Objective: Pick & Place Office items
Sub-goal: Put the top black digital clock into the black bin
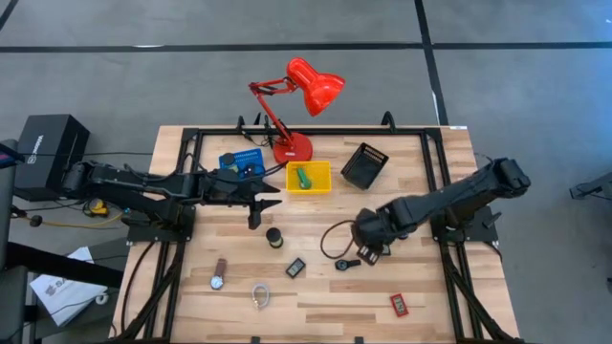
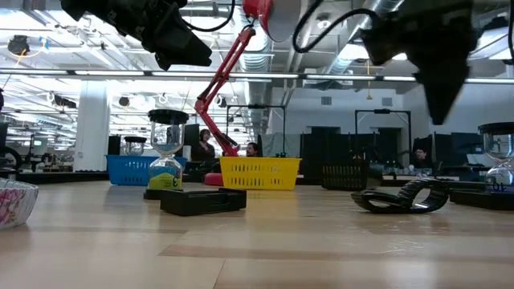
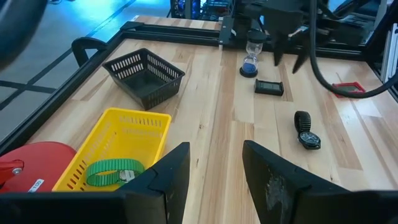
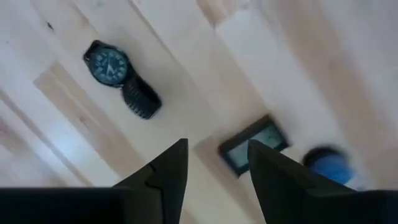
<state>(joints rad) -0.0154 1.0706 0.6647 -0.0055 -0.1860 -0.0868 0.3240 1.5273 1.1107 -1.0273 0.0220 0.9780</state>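
Your right end effector (image 1: pixel 371 250) hangs empty, fingers narrowly apart, above the black watch (image 4: pixel 121 79) and small black gadget (image 4: pixel 253 149) on the surface (image 1: pixel 449 296); centre over the watch's band before descending, while the left end effector (image 1: pixel 256 203) waits open beside the yellow tray (image 1: pixel 308 188).

Illumination is even, bright and overhead; rows of ceiling strip lights show in the low view. Shadows on the desk (image 1: pixel 316 296) are soft and short, lying close under each object. The low view renders both arms as dark silhouettes against the bright room. The right wrist view is motion-blurred and pale, with the wristwatch (image 4: pixel 121 79) soft-edged. The left wrist view is sharp, foreground edges slightly blurred
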